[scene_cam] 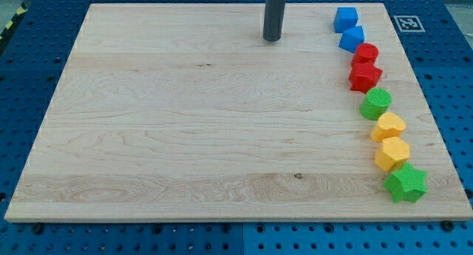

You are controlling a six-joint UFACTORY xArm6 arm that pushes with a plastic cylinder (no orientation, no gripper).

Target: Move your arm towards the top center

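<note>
My tip [272, 38] rests on the wooden board [185, 122] near the view's top centre, the dark rod rising out of the top edge. It touches no block. The blocks form a curved line down the view's right side: a blue cube [346, 19], a blue block [352, 38], a red cylinder [366, 54], a red star-like block [364, 76], a green cylinder [376, 103], a yellow heart-like block [388, 126], a yellow hexagon block [392, 153] and a green star [406, 183]. The nearest block, the blue cube, lies well to the right of my tip.
The board sits on a blue perforated table [29, 70]. A black-and-white marker tag [407, 23] lies beyond the board's top right corner. The board's edges are close to the blocks on the right.
</note>
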